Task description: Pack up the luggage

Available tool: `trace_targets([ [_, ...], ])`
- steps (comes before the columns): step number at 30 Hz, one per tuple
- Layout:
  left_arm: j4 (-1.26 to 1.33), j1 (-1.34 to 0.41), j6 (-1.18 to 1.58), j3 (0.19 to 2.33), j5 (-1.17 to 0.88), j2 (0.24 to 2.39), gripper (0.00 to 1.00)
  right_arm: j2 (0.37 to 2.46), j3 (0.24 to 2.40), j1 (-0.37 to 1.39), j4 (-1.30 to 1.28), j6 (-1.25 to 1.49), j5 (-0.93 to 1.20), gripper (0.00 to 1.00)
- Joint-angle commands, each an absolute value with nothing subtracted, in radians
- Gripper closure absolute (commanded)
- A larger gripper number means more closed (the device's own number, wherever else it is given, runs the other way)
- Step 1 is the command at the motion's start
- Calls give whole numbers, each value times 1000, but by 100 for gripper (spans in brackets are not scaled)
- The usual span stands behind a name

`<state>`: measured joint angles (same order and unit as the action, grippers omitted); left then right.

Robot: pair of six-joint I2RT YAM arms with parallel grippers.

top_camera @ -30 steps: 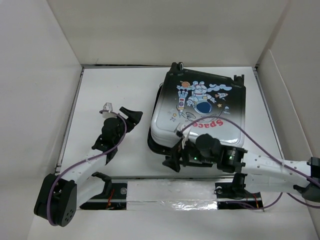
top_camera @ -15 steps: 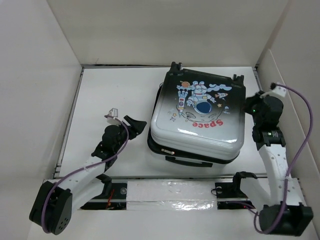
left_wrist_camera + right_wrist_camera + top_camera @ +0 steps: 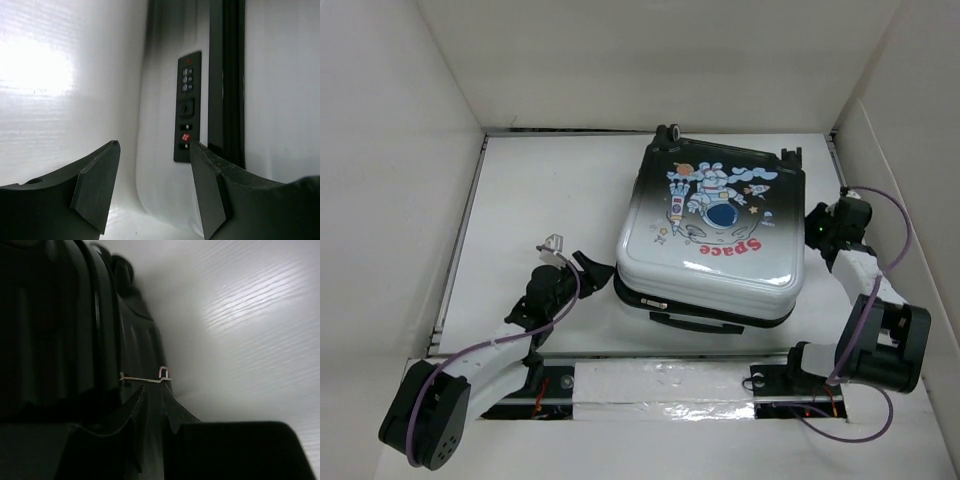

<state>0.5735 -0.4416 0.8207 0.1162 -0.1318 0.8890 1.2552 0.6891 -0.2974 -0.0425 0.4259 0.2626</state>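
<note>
On the counter (image 3: pixel 540 190), right of centre, the luggage (image 3: pixel 715 235) is lying flat, its printed lid down over the lower shell. The left claw (image 3: pixel 154 147) is hovering spread, facing the lock panel (image 3: pixel 188 107), probably to brace that side. The right claw (image 3: pixel 152 392) is sitting beside the right edge, seemingly pressed together.

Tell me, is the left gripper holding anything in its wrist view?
No: the left gripper is open, nothing between its jaws, with the luggage and its combination lock beyond them.
</note>
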Motion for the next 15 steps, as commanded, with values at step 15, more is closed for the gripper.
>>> trace_targets([
  [15, 782, -518, 867, 130, -184, 977, 48, 1857, 1510, 224, -102, 419, 646, 71],
])
